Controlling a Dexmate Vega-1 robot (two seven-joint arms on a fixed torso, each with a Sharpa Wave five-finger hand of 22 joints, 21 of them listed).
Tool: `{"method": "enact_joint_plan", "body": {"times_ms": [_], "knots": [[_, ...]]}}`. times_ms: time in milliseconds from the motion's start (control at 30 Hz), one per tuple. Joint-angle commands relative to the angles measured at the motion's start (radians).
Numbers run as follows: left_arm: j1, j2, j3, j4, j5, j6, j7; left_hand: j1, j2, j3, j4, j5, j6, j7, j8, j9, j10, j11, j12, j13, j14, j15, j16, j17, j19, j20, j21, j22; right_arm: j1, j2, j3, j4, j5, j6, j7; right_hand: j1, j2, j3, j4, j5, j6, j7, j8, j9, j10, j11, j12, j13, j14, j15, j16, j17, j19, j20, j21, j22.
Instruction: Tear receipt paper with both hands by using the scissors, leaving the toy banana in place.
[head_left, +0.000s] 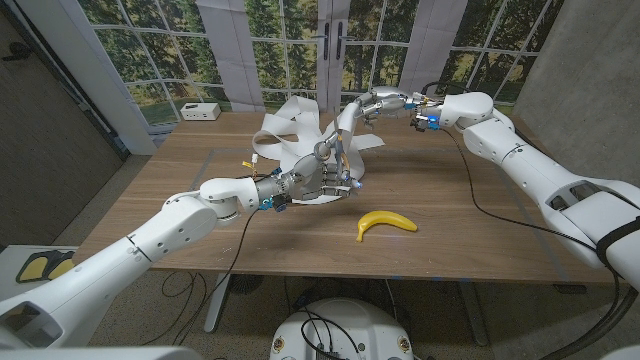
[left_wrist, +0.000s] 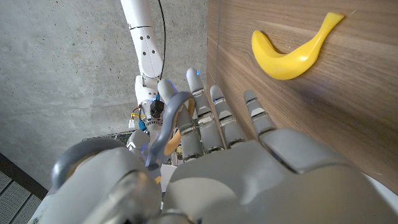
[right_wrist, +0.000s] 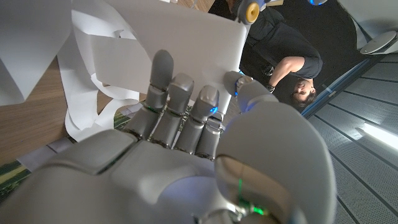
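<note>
My left hand (head_left: 312, 181) grips grey-handled scissors (left_wrist: 171, 118) above the middle of the table, just in front of the heap of white receipt paper (head_left: 296, 128). A strip of that paper (head_left: 345, 135) rises from the left hand to my right hand (head_left: 378, 103), which holds it up in the air over the table's far side. In the right wrist view the fingers (right_wrist: 177, 102) press against the white sheet (right_wrist: 186, 37). The yellow toy banana (head_left: 386, 222) lies on the wood to the front right of the left hand, apart from both hands, and it also appears as the banana (left_wrist: 291, 55).
A small white box (head_left: 200, 111) stands at the back left corner of the wooden table (head_left: 480, 240). Loops of paper (right_wrist: 87, 74) trail over the far side. A person (right_wrist: 292, 59) in dark clothes shows in the right wrist view.
</note>
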Motion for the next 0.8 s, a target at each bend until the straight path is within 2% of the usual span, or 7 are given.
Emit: {"method": "enact_joint_plan", "body": {"times_ms": [33,233,367,567,667,700,800], "knots": [[-0.007,-0.004,0.005,0.002,0.008,0.001,-0.003,0.021,0.050,0.004,0.024,-0.015,0.102,0.093,0.180,0.093,0.053,-0.042,0.012,0.009,0.012,-0.002,-0.005,0.007,0.008,0.002,-0.003,0.006,0.003,0.002,-0.004,0.003,0.003,0.003,0.014,0.000,0.010,0.006,0.000,-0.004,0.032,0.027,-0.001,0.006,-0.017,-0.022,0.000,0.005,-0.003,-0.086,-0.005,0.002,0.003,-0.075,0.002,0.000],[-0.004,-0.005,0.005,0.000,0.007,0.000,0.000,0.037,0.072,0.013,0.023,-0.028,0.112,0.092,0.175,0.078,0.053,-0.043,0.013,0.009,0.016,-0.004,-0.008,0.009,0.008,0.002,-0.004,0.007,0.004,0.003,-0.004,0.003,0.004,0.002,0.017,-0.001,0.009,0.007,-0.001,-0.007,0.032,0.027,-0.004,0.006,-0.018,-0.020,-0.001,0.005,-0.002,-0.086,-0.005,0.002,0.004,-0.076,0.003,0.000],[0.002,-0.003,0.002,-0.004,0.005,-0.001,0.005,0.107,0.162,0.062,0.010,-0.073,0.107,0.093,0.180,0.079,0.057,-0.045,0.011,0.002,0.016,-0.006,-0.014,0.014,0.009,0.002,-0.007,0.007,0.000,-0.001,-0.005,-0.007,0.002,-0.004,0.012,-0.002,0.010,0.007,0.000,-0.008,0.032,0.024,-0.006,0.005,-0.019,-0.020,-0.001,0.006,-0.002,-0.086,-0.006,0.002,0.000,-0.077,0.004,0.003],[0.007,-0.001,0.002,-0.003,0.006,-0.011,-0.002,0.189,0.244,0.115,-0.017,-0.137,0.112,0.090,0.182,0.071,0.058,-0.047,0.011,0.000,0.027,-0.007,-0.019,0.015,0.010,0.002,-0.009,0.008,-0.008,-0.010,-0.004,-0.025,0.000,-0.014,0.002,-0.003,0.011,0.008,0.000,-0.011,0.030,0.027,-0.007,0.010,-0.017,-0.021,0.003,0.011,-0.002,-0.086,-0.007,0.002,0.002,-0.077,0.003,0.002],[0.010,0.001,0.000,-0.006,0.008,-0.012,0.002,0.203,0.247,0.120,-0.025,-0.160,0.109,0.092,0.188,0.078,0.068,-0.047,0.017,0.002,0.041,-0.015,-0.019,0.014,0.011,0.003,-0.010,0.008,-0.010,-0.011,-0.003,-0.028,0.000,-0.019,-0.004,-0.003,0.011,0.009,0.000,-0.013,0.031,0.027,-0.010,0.008,-0.022,-0.021,-0.007,-0.003,-0.002,-0.086,-0.007,0.002,0.000,-0.077,0.004,0.003],[0.013,0.002,-0.002,-0.008,0.007,-0.013,0.005,0.204,0.239,0.117,-0.028,-0.171,0.117,0.091,0.181,0.063,0.068,-0.047,0.020,0.005,0.042,-0.016,-0.022,0.013,0.011,0.003,-0.010,0.008,-0.012,-0.012,-0.002,-0.030,0.000,-0.023,-0.010,-0.003,0.011,0.009,0.000,-0.013,0.030,0.027,-0.010,0.009,-0.020,-0.022,-0.006,-0.002,-0.002,-0.086,-0.008,0.002,0.001,-0.077,0.003,0.003],[0.018,0.010,-0.004,-0.015,0.014,-0.018,0.008,0.201,0.223,0.108,-0.031,-0.192,0.111,0.091,0.191,0.079,0.066,-0.048,0.024,0.010,0.045,-0.014,-0.026,0.012,0.012,0.003,-0.010,0.008,-0.013,-0.005,0.002,-0.016,0.011,-0.029,-0.012,-0.004,0.012,0.009,0.000,-0.014,0.031,0.026,-0.011,0.009,-0.018,-0.020,-0.002,0.004,-0.002,-0.086,-0.008,0.002,0.000,-0.078,0.003,0.004]]}}
